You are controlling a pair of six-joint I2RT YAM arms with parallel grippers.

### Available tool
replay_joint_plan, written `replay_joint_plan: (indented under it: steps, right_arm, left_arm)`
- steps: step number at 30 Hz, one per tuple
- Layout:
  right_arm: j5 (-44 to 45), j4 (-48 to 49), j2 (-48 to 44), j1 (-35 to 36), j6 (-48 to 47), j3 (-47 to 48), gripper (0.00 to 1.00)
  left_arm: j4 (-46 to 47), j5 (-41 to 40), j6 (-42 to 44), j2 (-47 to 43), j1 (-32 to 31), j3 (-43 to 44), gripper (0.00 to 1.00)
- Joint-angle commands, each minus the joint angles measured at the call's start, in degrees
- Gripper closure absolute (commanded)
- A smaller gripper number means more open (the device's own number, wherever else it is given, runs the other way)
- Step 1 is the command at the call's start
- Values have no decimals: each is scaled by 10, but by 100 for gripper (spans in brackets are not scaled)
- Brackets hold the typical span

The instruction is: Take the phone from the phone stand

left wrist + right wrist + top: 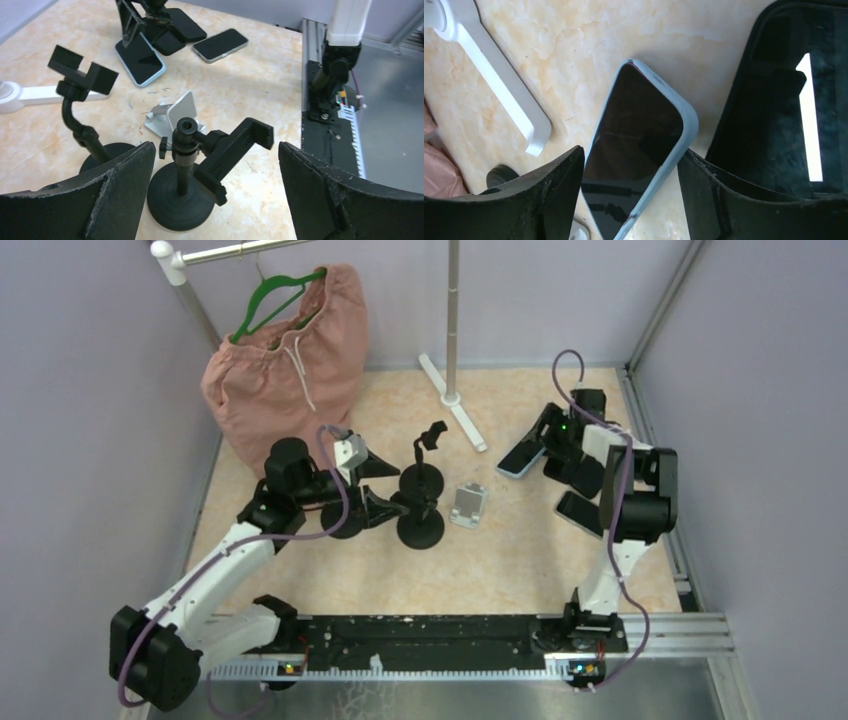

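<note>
The phone (639,135), in a light blue case with a dark screen, lies on the table (520,458) at the right. My right gripper (631,200) holds its near end, with its fingers closed on the case's two edges. The black phone stand (187,150) has a round base and an empty tilted clamp (235,150). It stands between the wide-open fingers of my left gripper (215,195), untouched. In the top view the left gripper (385,488) sits at the table's middle and the right gripper (545,440) at the right.
A second black stand (82,80) with an empty clamp rises to the left. A small silver stand (175,115) sits behind. Three more phones (220,45) (784,100) lie near the right arm. A white rack foot (499,85) and a pink bag (290,360) are at the back.
</note>
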Motion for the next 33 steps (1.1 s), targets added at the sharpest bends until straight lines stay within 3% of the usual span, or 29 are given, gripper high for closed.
replay_joint_plan:
  steps: [1,5,9,12,17,20,26,29,33]
  right_arm:
    - [25,-5,-96,2,-2,1,32]
    - [51,-42,-155,3,-7,-3,24]
    - [71,-80,-216,5,-7,-4,2]
    - [88,-97,-261,6,-7,-9,1]
    - [105,-112,-333,6,0,-13,1]
    - [117,-116,-369,7,6,-24,1]
    - [165,-152,-424,7,-11,-51,1]
    - [237,-164,-455,6,-14,-79,1]
    - [338,-38,-561,7,1,-235,1]
  left_arm:
    - [-147,72,62,7,2,69,1]
    - [-236,56,103,18,9,138,1]
    - [-301,11,80,52,30,242,1]
    - [-391,-34,38,137,73,377,1]
    - [-595,-24,7,272,173,652,1]
    - [-655,-45,38,290,221,722,1]
    - [-743,-97,168,264,316,699,1]
    - [-703,-107,191,225,388,589,1]
    - [-526,-118,149,145,455,343,1]
